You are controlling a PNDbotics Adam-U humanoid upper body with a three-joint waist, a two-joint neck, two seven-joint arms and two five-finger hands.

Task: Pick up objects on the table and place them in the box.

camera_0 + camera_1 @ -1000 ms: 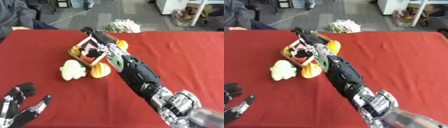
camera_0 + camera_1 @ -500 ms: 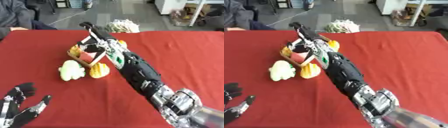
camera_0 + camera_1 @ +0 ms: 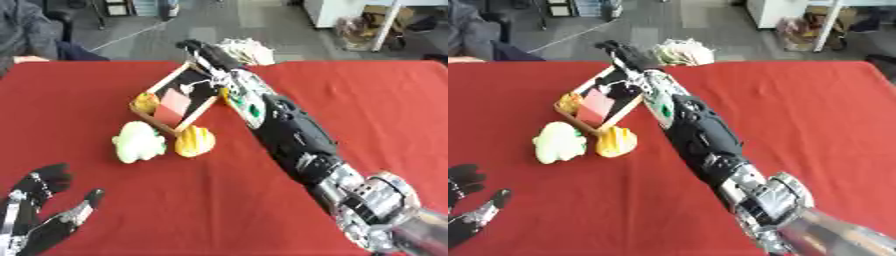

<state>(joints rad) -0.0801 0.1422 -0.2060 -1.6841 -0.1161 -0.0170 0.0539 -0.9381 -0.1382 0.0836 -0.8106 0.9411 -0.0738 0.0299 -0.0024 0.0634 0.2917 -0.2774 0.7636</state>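
Observation:
A wooden box (image 3: 157, 86) lies askew on the red table, with a red block (image 3: 174, 104) and an orange piece (image 3: 144, 102) inside. In front of it lie a pale yellow-green toy (image 3: 136, 142) and a yellow-orange toy (image 3: 194, 141). My right arm stretches over the box's right side. My right hand (image 3: 204, 52) is past the far corner, fingers straight, holding nothing, in front of a pale heap on the floor beyond the table. A yellow bit (image 3: 228, 95) shows at the wrist, mostly hidden. My left hand (image 3: 38, 220) rests open at the lower left.
The red tablecloth (image 3: 367, 105) spreads wide to the right of my arm and across the front. Beyond the table's far edge is grey floor with a white post and clutter (image 3: 367, 25) at the upper right.
My right hand has moved from above the box toward the far side, past the box's far corner. The toys, the box and my left hand have stayed put.

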